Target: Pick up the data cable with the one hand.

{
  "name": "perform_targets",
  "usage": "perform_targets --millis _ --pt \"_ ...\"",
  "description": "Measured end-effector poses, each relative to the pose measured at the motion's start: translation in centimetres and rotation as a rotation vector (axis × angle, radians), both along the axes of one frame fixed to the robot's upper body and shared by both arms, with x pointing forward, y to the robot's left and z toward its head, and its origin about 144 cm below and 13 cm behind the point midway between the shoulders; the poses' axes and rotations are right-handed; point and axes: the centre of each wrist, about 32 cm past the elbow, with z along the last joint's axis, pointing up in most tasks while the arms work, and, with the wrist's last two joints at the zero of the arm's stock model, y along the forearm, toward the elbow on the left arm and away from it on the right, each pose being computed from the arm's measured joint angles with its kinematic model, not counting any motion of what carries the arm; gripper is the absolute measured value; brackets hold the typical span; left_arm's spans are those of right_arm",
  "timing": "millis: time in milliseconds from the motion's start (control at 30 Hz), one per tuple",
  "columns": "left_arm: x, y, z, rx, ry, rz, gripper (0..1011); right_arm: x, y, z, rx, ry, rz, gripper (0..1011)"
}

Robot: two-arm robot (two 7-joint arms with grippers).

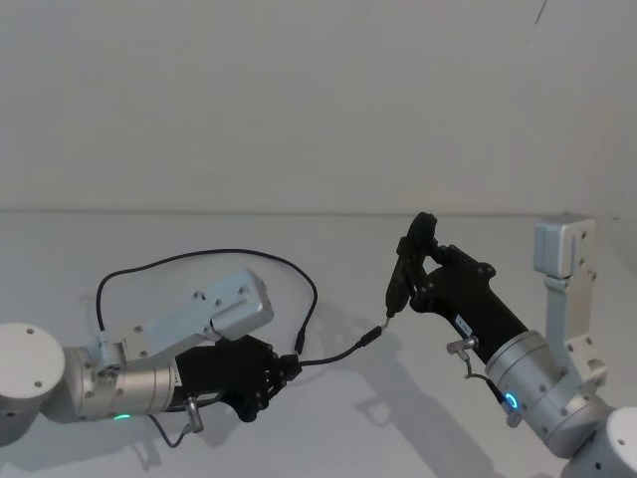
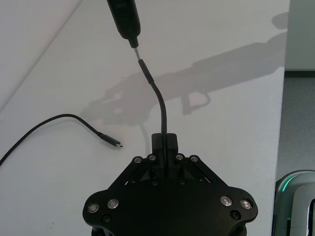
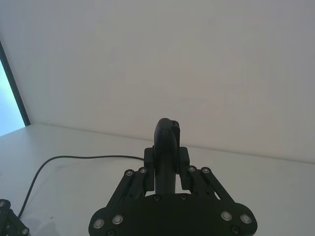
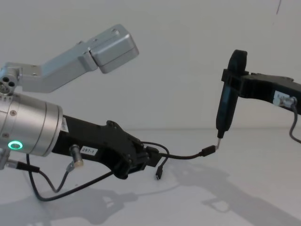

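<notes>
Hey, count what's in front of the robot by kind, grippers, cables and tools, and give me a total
Grippers: 2, left gripper and right gripper
Cables: 1, data cable
Tools: 1, pen-like tool
Total: 4

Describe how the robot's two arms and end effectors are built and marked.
Both arms are thick silver cylinders carrying matte black linkage end effectors. The left end effector has a green ring light behind it, a white label on its black body and thin grey wiring with a silver plug. The right end effector has a blue ring light and a similar label and plug.
</notes>
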Motion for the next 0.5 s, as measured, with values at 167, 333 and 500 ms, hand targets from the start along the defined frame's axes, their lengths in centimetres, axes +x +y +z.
perform_targets --millis 167,333,500 --pt "0.00 0.00 0.00 0.000 0.000 0.000 38 -0.11 0.04 0.12 0.002 0.003 0.004 279" --pt "0.00 0.00 0.00 0.000 0.000 0.000 38 -0.21 0.09 0.22 0.005 0.007 0.006 279" --pt "0.00 0.00 0.00 0.000 0.000 0.000 38 -0.29 0.16 0.31 0.008 0.010 0.008 279"
